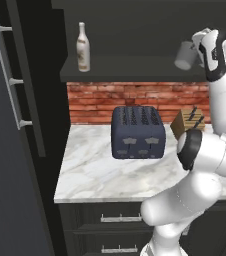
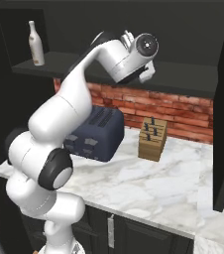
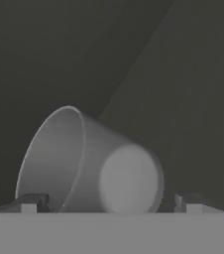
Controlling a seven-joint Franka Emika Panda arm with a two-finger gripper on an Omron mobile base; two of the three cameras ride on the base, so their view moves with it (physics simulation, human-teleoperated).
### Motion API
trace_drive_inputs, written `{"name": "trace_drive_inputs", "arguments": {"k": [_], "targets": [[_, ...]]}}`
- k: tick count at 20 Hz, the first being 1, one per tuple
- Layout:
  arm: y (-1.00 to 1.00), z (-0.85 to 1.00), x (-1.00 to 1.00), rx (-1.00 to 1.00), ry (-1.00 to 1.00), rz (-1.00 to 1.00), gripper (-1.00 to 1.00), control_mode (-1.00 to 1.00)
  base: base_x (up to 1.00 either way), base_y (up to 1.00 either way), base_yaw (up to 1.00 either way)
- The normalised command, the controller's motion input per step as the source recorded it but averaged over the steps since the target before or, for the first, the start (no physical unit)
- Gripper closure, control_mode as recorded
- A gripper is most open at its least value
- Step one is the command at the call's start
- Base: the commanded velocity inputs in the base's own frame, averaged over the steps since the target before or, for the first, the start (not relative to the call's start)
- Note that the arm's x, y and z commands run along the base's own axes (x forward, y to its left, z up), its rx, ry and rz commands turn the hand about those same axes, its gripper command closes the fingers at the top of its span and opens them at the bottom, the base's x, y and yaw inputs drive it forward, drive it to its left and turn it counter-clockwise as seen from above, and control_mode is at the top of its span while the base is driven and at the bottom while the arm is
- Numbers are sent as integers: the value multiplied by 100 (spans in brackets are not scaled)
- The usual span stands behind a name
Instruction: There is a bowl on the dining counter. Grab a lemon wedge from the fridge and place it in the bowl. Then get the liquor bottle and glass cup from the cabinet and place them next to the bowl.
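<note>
The glass cup (image 1: 185,55) is in my gripper, lifted off the dark cabinet shelf (image 1: 135,75) at its right end. In the hand view the glass cup (image 3: 91,163) looks tilted, its mouth to the left and its base towards me. My gripper (image 3: 111,202) is closed on the cup, with one fingertip (image 3: 32,202) on each side of the cup and holding it. The arm reaches up to that shelf (image 2: 183,79). The white liquor bottle (image 1: 83,47) stands upright at the shelf's left end, far from the gripper (image 1: 197,50); the bottle (image 2: 35,43) is untouched. The bowl and lemon wedge are out of view.
Below the shelf, a dark blue toaster (image 1: 136,132) and a wooden knife block (image 1: 189,121) stand on the marble counter (image 1: 100,175) against a brick wall. A tall dark door with a long handle (image 1: 9,75) is at the left. Drawers run under the counter.
</note>
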Motion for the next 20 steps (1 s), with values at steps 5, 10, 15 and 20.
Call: {"name": "trace_drive_inputs", "arguments": {"k": [5, 10, 15, 20], "targets": [[-14, -35, -27, 0, 1, -5, -100, -100, 0, 0, 0], [-1, -22, -1, 0, 0, -6, -100, -100, 0, 0, 0], [0, -7, 0, 0, 0, -4, -100, -100, 0, 0, 0], [0, 0, 0, 0, 0, -3, -100, -100, 0, 0, 0]]}}
